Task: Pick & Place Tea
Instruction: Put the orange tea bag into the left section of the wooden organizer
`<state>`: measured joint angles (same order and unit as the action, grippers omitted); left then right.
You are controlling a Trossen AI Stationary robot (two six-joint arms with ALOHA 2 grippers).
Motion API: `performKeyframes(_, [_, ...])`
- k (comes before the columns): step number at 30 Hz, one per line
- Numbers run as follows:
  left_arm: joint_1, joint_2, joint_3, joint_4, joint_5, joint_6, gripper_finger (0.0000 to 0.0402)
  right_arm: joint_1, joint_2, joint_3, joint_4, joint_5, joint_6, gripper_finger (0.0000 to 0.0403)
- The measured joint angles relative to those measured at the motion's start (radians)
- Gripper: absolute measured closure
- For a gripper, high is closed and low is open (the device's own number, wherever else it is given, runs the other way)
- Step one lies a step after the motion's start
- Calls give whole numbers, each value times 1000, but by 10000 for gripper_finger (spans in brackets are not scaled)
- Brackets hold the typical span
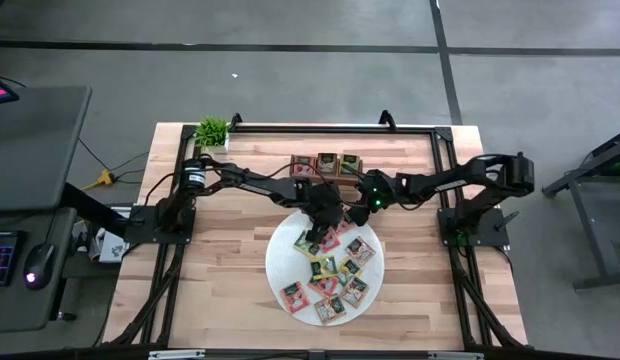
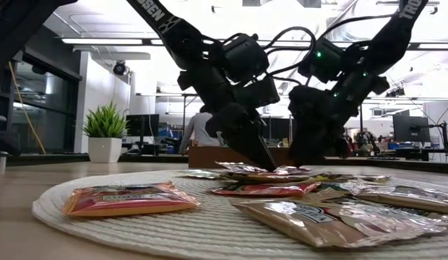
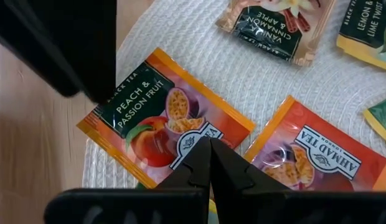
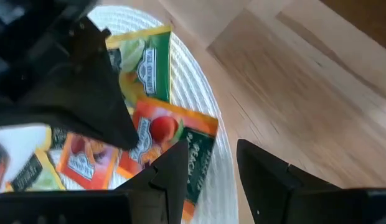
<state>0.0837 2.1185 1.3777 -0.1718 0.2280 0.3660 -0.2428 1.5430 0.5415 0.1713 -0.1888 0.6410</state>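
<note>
Two grippers over the mat (image 1: 290,262), left (image 3: 208,163) jaws closed on a tea (image 3: 163,116) packet, right (image 4: 211,171) jaws parted.

A round white woven mat (image 2: 137,217) lies on the pale wooden table top (image 2: 14,217), strewn with flat foil tea packets (image 2: 282,189). Nearest, an orange-and-pink packet (image 2: 126,198) sits toward one edge, and a tan packet (image 2: 339,220) lies beside it. Two dark arms reach down over the heap: the left gripper (image 2: 261,157), fingers pressed together, tips at the packets; the right gripper (image 2: 311,152) just beside it. A small green potted plant in a white pot (image 2: 105,133) stands behind.
</note>
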Motion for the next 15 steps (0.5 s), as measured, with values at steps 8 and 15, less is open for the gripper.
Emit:
performKeyframes(8, [-12, 1, -2, 2, -31, 4, 401, -6, 24, 0, 17, -5, 81, 253])
performKeyframes(15, [-12, 3, -3, 0, -22, 7, 401, -41, 24, 0, 16, -35, 146, 175])
